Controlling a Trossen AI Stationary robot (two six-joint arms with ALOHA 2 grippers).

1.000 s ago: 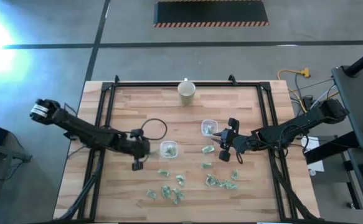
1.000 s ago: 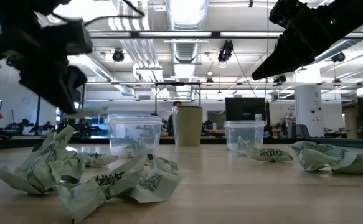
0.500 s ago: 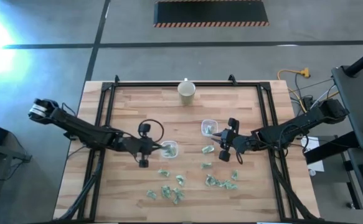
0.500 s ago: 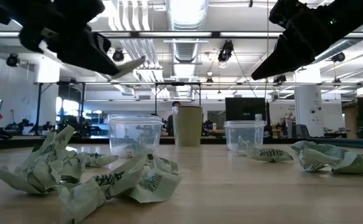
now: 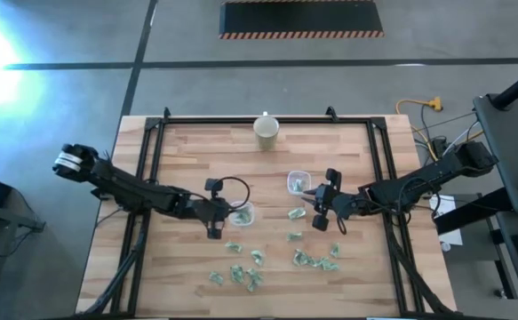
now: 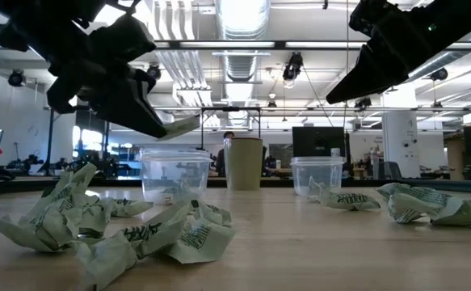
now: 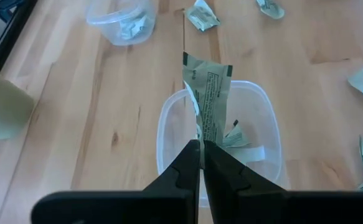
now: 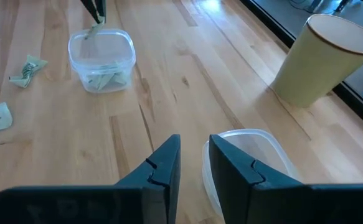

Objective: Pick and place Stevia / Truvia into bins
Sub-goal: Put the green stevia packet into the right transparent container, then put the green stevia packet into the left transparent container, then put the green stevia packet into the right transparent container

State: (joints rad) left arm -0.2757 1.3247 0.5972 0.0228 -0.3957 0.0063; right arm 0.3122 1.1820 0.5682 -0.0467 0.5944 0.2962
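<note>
My left gripper (image 7: 201,149) is shut on one pale green Stevia packet (image 7: 207,93) and hovers over the left clear bin (image 7: 265,112), which holds a few packets. In the high view, this gripper (image 5: 227,212) sits at the left rim of that bin (image 5: 243,213). In the low view, the packet (image 6: 180,125) sticks out above the bin (image 6: 174,174). My right gripper (image 8: 193,152) is open and empty, above the rim of the right bin (image 8: 256,155); in the high view it (image 5: 310,197) is just near of that bin (image 5: 298,182). Loose packets (image 5: 241,271) lie on the near table. My left gripper pinches the packet by its lower end (image 7: 203,138) between both fingers. The fingers come slanting from the table's left and above. The packet is lifted clear and sticks out past the fingertips, over the bin's opening.
A cream cup (image 5: 266,130) stands at the far middle of the table. Crumpled packets lie scattered near the table's near edge (image 5: 316,259) and one beside the right gripper (image 5: 296,213). A black frame (image 5: 152,142) runs along the table's sides.
My left gripper, holding the packet, has moved from the near left of the left bin toward the table's right and slightly far, tipping from pointing down to slanting forward. The packet now hangs over the bin. My right gripper has kept still.
</note>
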